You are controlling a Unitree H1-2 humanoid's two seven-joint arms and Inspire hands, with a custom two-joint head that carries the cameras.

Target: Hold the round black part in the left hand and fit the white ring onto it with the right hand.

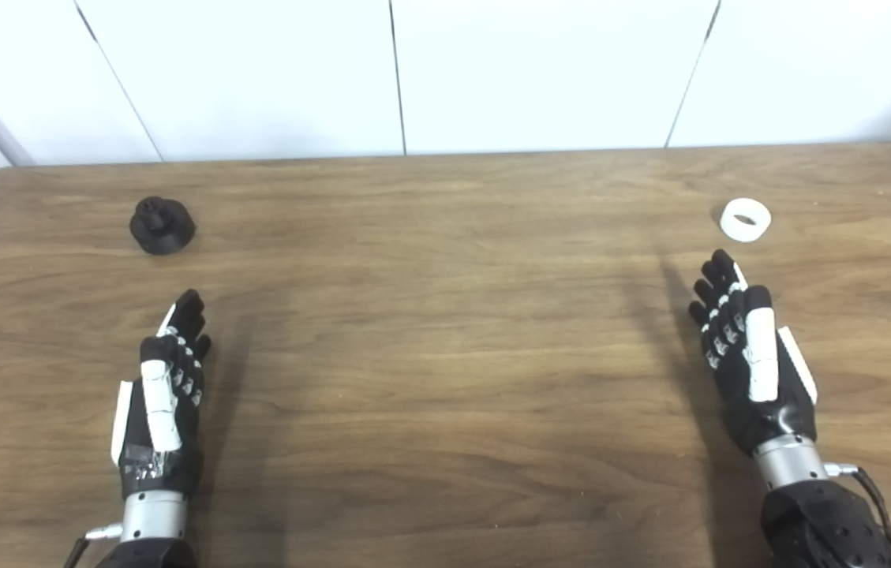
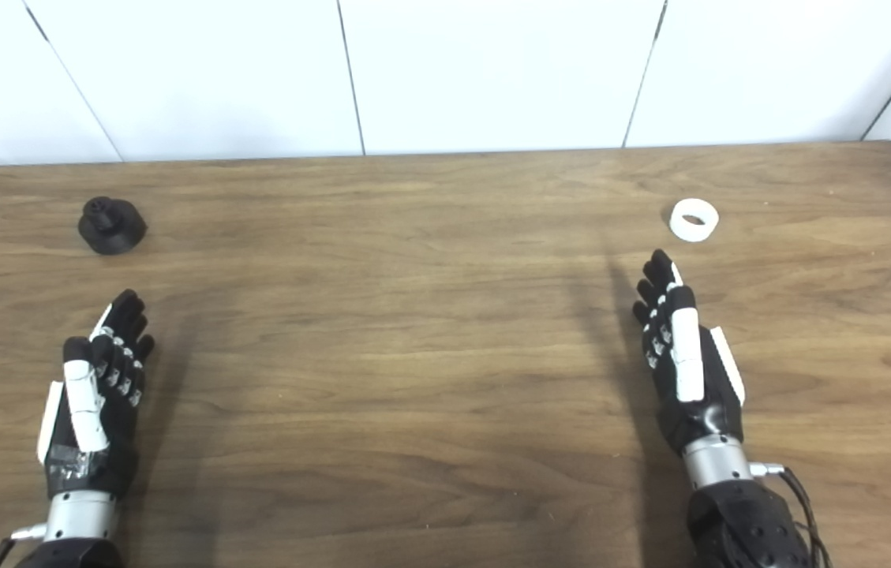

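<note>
Both hands are empty with fingers straight out, left hand (image 1: 163,394) short of the black part (image 1: 162,225) far left, right hand (image 1: 753,355) just below the ring (image 1: 746,219), which looks light and might skid away from a clumsy pinch.

Bright, even light w/ soft dark shadows on the table (image 1: 445,355) beside each arm, pics a bit blurry, no glare.

wooden table (image 1: 445,355) | white panelled wall (image 1: 540,71) behind
</note>
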